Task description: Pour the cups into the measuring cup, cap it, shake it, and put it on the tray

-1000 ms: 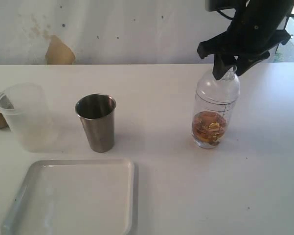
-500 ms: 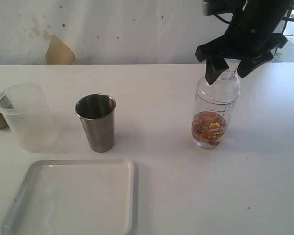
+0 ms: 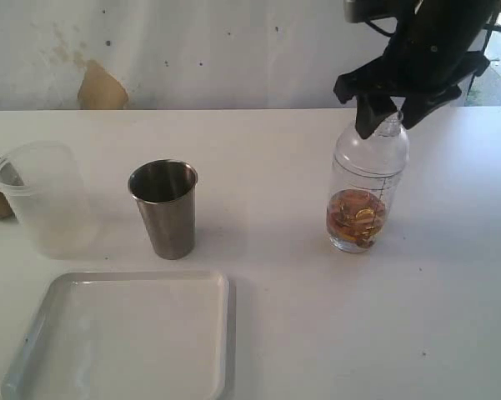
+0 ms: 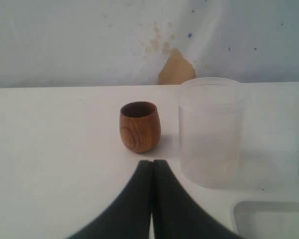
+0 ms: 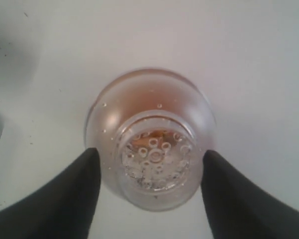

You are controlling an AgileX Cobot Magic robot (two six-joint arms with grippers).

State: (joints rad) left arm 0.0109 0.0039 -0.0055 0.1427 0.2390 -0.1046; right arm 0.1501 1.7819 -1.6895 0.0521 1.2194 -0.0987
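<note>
Bench [image 3: 300, 333]: plain white, all our stuff sits on it
Measuring cup [image 3: 368, 187]: upright on the right side of the bench, well apart from everything else, dark scale printed down its side
Contents [image 3: 357, 218]: amber liquid with some yellowish bits, sitting in the bottom part of the measuring cup
Dome cap [image 3: 372, 143]: clear, sitting on top of the measuring cup; in the right wrist view we look straight down at its little holed top
Right jaws: released, fingers [image 5: 54, 199] spread either side of the cap's narrow top, and we can see a thin gap on both sides, so nothing gripped
Left jaws: clenched tight against each other with nothing between, well above the bench and short of the wooden cup
Wooden cup [image 4: 140, 126]: small, round, upright at the far left, just beside the frosted cup
Frosted cup [image 3: 43, 200]: unmarked plastic, upright, left of the steel tumbler
Steel tumbler [image 3: 165, 208]: upright, between the frosted cup and the measuring cup, closer to the frosted one
Tray [image 3: 133, 342]: white, flat, front left, just in front of the tumbler and frosted cup, touching neither
</note>
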